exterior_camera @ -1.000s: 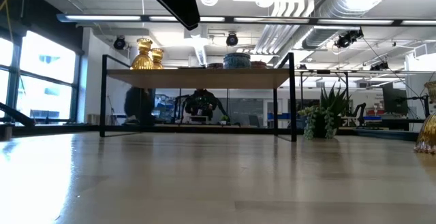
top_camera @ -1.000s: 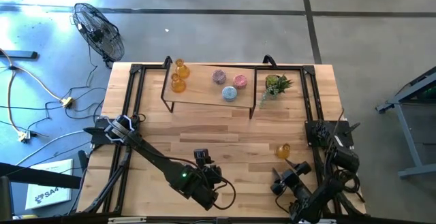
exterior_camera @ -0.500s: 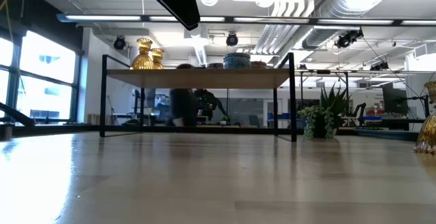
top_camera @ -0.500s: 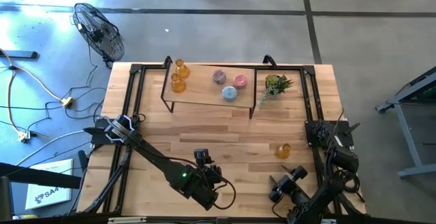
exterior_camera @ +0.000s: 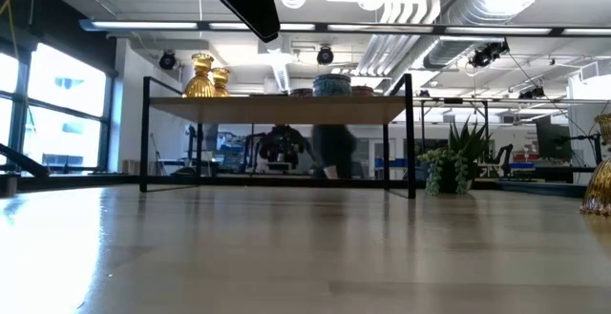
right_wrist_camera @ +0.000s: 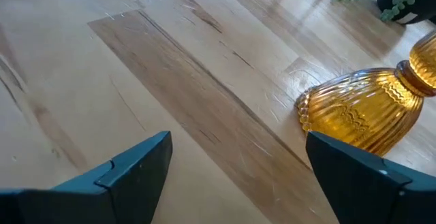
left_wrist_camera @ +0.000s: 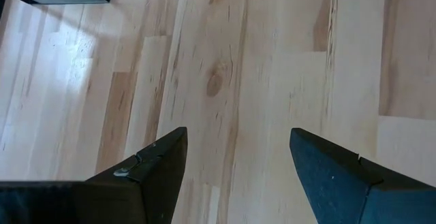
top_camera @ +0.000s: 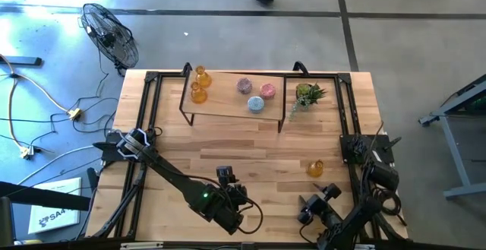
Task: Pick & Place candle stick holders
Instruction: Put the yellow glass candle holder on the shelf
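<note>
Wooden planks form the worktop (top_camera: 250, 147), which carries a low black-framed shelf (top_camera: 228, 106) along its far edge. From above, five candle stick holders sit on that shelf: two amber ones (top_camera: 199, 83) touching at its left end, then two pink ones (top_camera: 256, 88) and a light blue one (top_camera: 256, 104) close together toward its right. A sixth, amber holder (top_camera: 315, 168) stands alone on the worktop near the right arm. A spiky green potted plant (top_camera: 307, 94) stands just beside the shelf's right end.

The left gripper (top_camera: 228, 198) rests near the front edge; its wrist view shows the fingers (left_wrist_camera: 153, 166) parted over bare wood, holding nothing. The right gripper (top_camera: 310, 210) sits at the front right, apart from the lone amber holder. Its wrist view shows that holder's ribbed glass (right_wrist_camera: 364, 112), with the fingers (right_wrist_camera: 139, 163) spread wide and empty.

On the floor at lower left lies a white sheet (top_camera: 53, 216) with large printed letters. The level view adds a blurred person (exterior_camera: 334, 152) in the room behind, also glimpsed from above at the far edge. A floor fan (top_camera: 110, 33) stands left of the worktop.
</note>
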Robot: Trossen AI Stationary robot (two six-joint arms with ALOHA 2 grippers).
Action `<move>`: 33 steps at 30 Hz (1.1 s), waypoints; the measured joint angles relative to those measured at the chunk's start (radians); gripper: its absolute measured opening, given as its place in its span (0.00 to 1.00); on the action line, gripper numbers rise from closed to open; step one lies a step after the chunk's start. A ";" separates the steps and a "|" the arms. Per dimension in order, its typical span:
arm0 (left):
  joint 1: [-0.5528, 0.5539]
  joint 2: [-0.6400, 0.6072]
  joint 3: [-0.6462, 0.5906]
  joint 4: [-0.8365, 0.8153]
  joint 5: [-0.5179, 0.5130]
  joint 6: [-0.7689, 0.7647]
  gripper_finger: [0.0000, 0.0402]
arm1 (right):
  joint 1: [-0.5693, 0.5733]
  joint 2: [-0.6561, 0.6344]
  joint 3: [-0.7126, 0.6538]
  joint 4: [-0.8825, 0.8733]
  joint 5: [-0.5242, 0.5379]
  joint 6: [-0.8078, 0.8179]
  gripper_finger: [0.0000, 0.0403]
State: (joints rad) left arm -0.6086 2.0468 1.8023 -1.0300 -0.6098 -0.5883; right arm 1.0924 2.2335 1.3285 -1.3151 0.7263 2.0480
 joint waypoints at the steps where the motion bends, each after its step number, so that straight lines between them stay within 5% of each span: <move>1: 0.000 0.000 0.000 0.000 0.000 0.000 0.63 | 0.000 -0.003 0.000 0.000 -0.001 -0.001 0.85; 11: 0.000 0.000 0.000 0.042 0.001 0.000 0.63 | 0.001 -0.114 -0.001 0.012 0.082 0.011 0.87; 18: 0.000 0.000 0.000 0.157 0.002 0.000 0.63 | 0.020 -0.283 0.000 0.040 0.451 -0.055 0.87; 25: 0.000 0.000 0.000 0.292 0.001 0.000 0.63 | -0.001 -0.358 0.000 0.246 0.743 -0.381 0.87; 33: 0.008 0.000 0.006 0.466 -0.002 0.022 0.63 | -0.069 -0.360 0.000 0.271 0.842 -0.518 0.87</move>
State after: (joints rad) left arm -0.6003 2.0468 1.8082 -0.5643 -0.6116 -0.5663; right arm 1.0234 1.8732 1.3285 -1.0442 1.5686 1.5301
